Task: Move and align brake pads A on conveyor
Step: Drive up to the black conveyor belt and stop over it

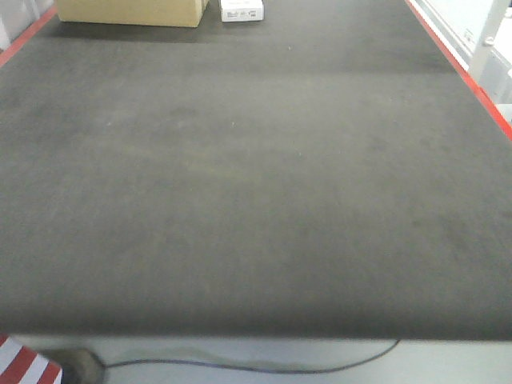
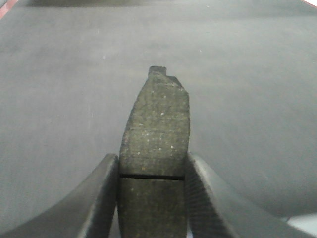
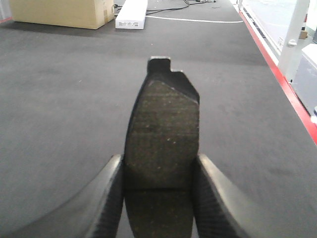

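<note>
Exterior front-facing view: the conveyor (image 1: 256,200) fills almost the whole picture, a matte charcoal belt with a red edge strip (image 1: 472,80) running down its right side. At the far end sit a cardboard box (image 1: 132,11) and, just beside it, a small white box (image 1: 242,10). Below the near edge a dark cable (image 1: 264,368) trails across the pale floor.

Left wrist-mounted view: the left gripper (image 2: 153,166) is clamped on the left-hand brake pad (image 2: 156,124), one black finger pressed against each long side. The pad points away from the camera over the belt, its thin groove lying just level with the fingertips and its notched end farthest out (that end does not touch the belt).

Right wrist-mounted view: the right gripper (image 3: 159,163) likewise grips the right-hand brake pad (image 3: 162,129) by its two long sides, the notched end pointing down the belt toward the boxes. The pad's speckled face is turned to the camera. A white post (image 3: 297,34) stands beyond the red strip at the right.
</note>
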Controlling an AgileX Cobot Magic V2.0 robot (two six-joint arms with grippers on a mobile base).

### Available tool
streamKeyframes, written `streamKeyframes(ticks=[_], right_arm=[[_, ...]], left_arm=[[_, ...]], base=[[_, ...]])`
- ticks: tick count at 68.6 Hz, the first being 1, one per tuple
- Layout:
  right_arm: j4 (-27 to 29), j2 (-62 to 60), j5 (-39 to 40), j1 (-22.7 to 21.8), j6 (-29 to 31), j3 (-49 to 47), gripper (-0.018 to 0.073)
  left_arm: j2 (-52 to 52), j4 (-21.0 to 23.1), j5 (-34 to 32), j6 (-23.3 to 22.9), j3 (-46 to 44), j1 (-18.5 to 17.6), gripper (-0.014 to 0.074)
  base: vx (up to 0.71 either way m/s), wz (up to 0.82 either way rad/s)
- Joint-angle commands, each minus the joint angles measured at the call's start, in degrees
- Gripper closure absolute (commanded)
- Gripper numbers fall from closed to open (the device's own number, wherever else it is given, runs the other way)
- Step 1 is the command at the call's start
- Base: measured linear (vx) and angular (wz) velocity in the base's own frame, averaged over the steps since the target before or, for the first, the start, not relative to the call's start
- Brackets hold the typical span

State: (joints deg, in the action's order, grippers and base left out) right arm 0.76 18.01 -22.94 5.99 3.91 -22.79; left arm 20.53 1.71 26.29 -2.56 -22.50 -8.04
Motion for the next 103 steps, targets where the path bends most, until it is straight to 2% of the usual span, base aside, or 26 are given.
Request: streamKeyframes(ticks=[1, 51, 103], right_arm=[[-0.35, 0.49, 5.34, -0.02, 0.35, -1.71, 0.0564], [-0.35, 0.49, 5.34, -0.02, 0.35, -1.71, 0.0564], [-0.35, 0.49, 5.34, -0.02, 0.35, -1.71, 0.0564]], left_arm=[[0.11, 0.41, -5.57, -0.02, -1.65, -0.17, 0.0602], [0.11, 0.41, -5.57, -0.02, -1.65, -0.17, 0.0602], [0.11, 0.41, -5.57, -0.02, -1.65, -0.17, 0.0602]], base=[[0.37, 0.01], [0.30, 0.02], [0.03, 0.00]])
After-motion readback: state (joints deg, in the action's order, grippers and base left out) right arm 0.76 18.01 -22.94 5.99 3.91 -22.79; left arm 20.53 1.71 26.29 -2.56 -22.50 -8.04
